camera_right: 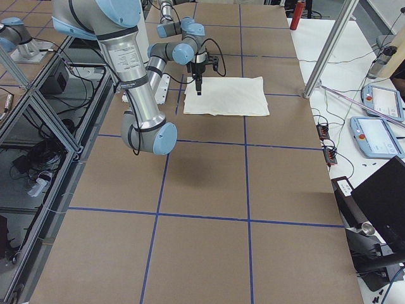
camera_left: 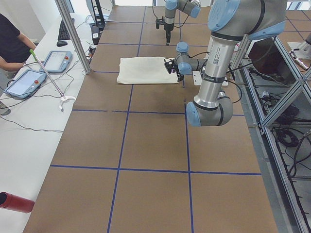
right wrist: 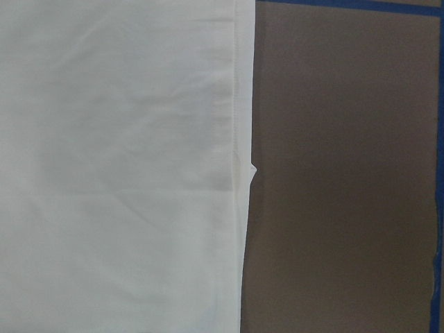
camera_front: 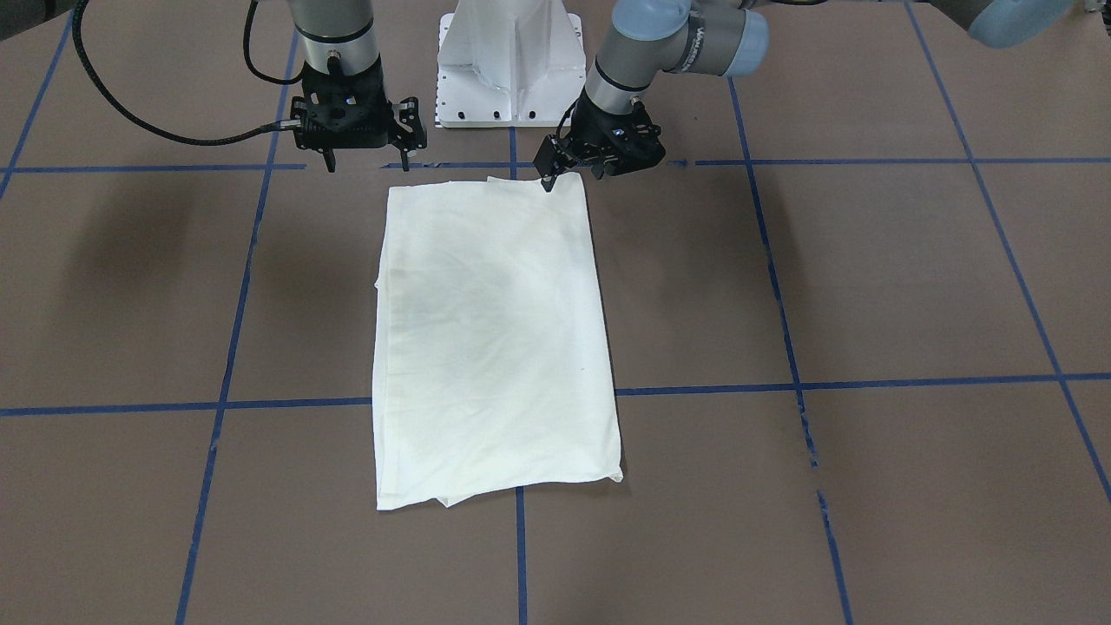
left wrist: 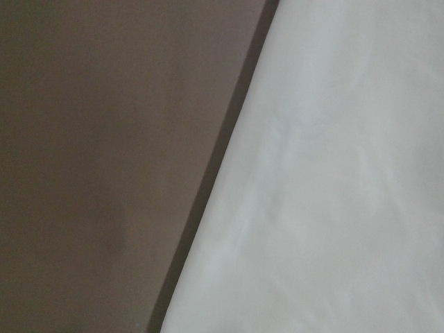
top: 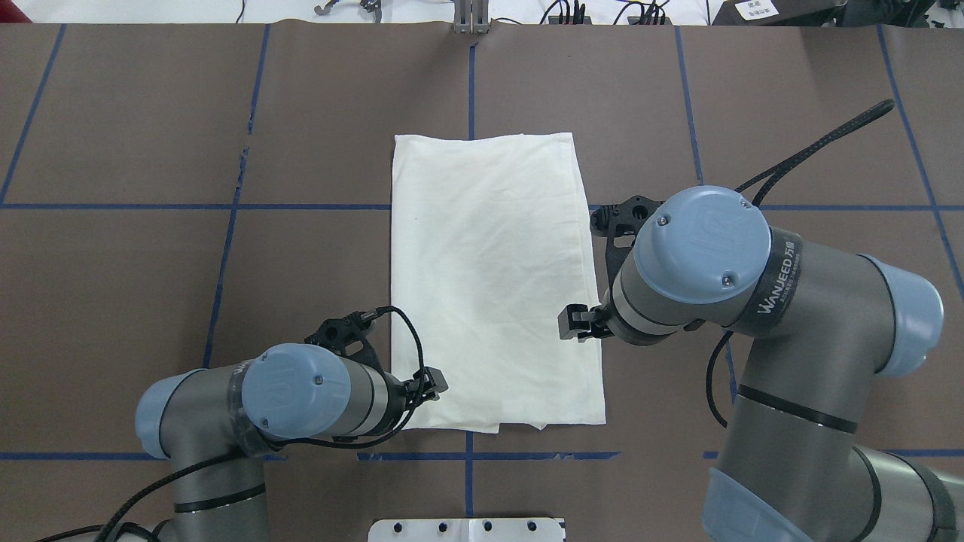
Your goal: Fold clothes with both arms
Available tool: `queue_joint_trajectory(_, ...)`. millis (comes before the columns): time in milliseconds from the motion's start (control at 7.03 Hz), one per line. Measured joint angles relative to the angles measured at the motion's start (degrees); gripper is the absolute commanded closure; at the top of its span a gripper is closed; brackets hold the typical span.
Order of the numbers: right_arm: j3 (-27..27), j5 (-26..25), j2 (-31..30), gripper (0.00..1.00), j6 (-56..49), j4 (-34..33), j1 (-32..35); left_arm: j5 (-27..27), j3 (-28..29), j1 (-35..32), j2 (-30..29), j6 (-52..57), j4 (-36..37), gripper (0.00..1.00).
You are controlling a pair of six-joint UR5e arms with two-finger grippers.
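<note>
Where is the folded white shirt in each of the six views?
Front-facing: shirt in the centre.
Overhead: shirt in the centre.
Exterior left: shirt small, upper middle.
Exterior right: shirt small, upper middle.
Left wrist: shirt fills the right side.
Right wrist: shirt fills the left side.
Shared landmark, exterior views: blue tape line passing under the shirt.

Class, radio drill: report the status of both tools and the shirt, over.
Shirt folded flat, a rectangle. Right tool open, above its edge. Left tool at its robot-side corner, grip unclear. Nothing blocking.
</note>
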Motion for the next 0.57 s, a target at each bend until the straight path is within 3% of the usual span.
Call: queue_joint_trajectory(569,0.06,0.02,-0.08,0.00,-0.02,0.01,0.00,1.08,0.72,1.06,-0.32,-0.97,1.79,0.18)
